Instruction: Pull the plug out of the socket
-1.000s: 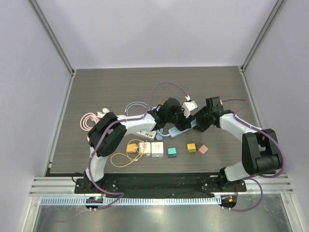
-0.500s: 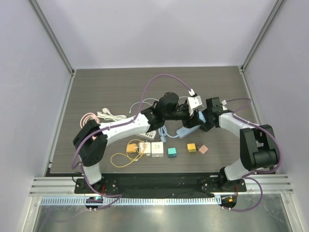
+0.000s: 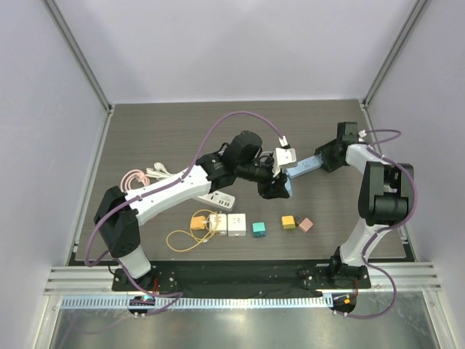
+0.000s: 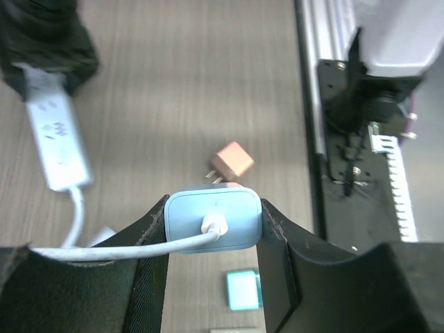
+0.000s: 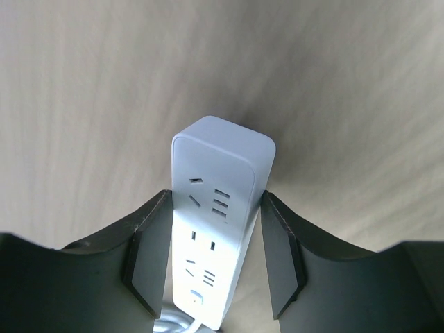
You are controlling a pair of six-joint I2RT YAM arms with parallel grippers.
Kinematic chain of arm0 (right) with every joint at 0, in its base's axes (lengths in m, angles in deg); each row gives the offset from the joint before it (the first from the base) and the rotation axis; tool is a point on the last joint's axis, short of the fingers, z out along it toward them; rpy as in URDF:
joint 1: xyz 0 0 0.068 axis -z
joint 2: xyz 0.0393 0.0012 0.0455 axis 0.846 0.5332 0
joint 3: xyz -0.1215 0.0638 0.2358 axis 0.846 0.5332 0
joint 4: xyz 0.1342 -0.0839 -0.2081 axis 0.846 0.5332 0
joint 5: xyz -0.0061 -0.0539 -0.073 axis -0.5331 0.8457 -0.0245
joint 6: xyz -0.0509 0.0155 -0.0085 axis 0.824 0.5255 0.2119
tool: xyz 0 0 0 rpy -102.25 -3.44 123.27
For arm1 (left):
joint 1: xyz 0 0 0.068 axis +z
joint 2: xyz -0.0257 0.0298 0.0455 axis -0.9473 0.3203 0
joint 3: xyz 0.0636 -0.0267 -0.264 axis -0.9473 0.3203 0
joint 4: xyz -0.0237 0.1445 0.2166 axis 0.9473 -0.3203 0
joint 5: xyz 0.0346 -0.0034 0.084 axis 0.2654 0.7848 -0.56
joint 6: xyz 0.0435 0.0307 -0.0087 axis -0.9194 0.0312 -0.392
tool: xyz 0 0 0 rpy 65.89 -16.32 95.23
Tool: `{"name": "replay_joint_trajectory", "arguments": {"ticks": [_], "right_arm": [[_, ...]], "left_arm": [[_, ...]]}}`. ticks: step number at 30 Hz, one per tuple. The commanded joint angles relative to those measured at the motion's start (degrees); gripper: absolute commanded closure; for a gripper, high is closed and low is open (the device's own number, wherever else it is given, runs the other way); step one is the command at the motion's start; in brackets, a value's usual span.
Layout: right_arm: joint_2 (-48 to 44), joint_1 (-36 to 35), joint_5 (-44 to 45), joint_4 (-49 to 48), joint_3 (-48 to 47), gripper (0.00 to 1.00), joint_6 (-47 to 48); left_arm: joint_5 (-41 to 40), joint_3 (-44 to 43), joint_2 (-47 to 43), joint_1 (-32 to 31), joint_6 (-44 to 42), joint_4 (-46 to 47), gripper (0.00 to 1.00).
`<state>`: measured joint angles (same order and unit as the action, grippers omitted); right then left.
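Observation:
My left gripper (image 4: 213,220) is shut on a light blue plug (image 4: 213,208) with a white cable coming out of its back. In the top view this gripper (image 3: 277,187) hangs over the middle of the table. The socket, a light blue power strip (image 5: 220,201), sits between the fingers (image 5: 147,250) of my right gripper (image 5: 216,232), which is shut on it. Its outlets show empty. From above, the strip (image 3: 309,166) lies to the right of the plug, with the right gripper (image 3: 325,159) at its far end.
A second, white strip (image 3: 218,198) lies under the left arm. Small adapters stand in a row near the front: orange (image 3: 197,220), white (image 3: 237,224), teal (image 3: 259,229), yellow (image 3: 288,222), pink (image 3: 306,225). A pink coiled cable (image 3: 133,180) lies at the left.
The right gripper has carried the power strip away to the back right. The left gripper kept the blue plug near the middle, so plug and strip now stand apart.

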<state>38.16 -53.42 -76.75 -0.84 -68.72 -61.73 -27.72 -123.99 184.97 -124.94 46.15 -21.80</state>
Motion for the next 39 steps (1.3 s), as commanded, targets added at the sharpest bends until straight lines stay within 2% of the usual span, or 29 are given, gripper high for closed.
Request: {"name": "replay_joint_trajectory", "arguments": {"ticks": [1,4,8,14,20,24,26,30,37,39], "right_arm": [[1.66,2.66,-1.71,-1.89,-6.06,0.99,3.94],[3.51,3.46,-5.67,-0.06,-9.40,0.99,6.76],[1.15,3.64,-5.06,0.13,-8.63,0.99,9.04],[-0.79,3.90,-5.58,0.13,-9.59,0.99,10.63],[0.88,5.57,-8.84,0.13,-11.35,0.99,10.63],[1.32,5.83,-9.28,0.13,-11.00,0.99,10.63],[1.75,5.75,-9.54,0.13,-10.82,0.99,10.63],[2.19,6.01,-9.98,0.13,-10.91,0.99,10.89],[3.16,6.01,-10.60,0.04,-11.26,0.99,10.98],[3.34,6.18,-10.60,-0.13,-11.26,0.99,10.98]], "left_arm": [[4.55,-4.81,-1.28,-1.83,-2.47,-10.19,1.00],[2.79,-4.28,-0.41,-4.46,-1.78,-10.20,1.00],[-0.98,-2.71,3.02,-8.42,1.03,-9.68,0.99],[-5.65,-2.52,11.79,-8.78,3.15,-9.49,0.98],[-8.29,0.55,14.10,-8.78,0.51,-10.29,0.97],[-8.38,-2.33,17.25,-8.78,0.07,-13.18,0.91],[-8.29,-3.31,18.84,-8.78,-0.54,-15.47,0.87],[-10.22,-1.39,18.76,-8.78,-0.54,-14.60,0.72],[-13.39,0.82,15.60,-8.60,1.39,-12.75,0.27],[-13.13,0.99,13.41,-8.60,1.91,-12.75,0.25]]}}
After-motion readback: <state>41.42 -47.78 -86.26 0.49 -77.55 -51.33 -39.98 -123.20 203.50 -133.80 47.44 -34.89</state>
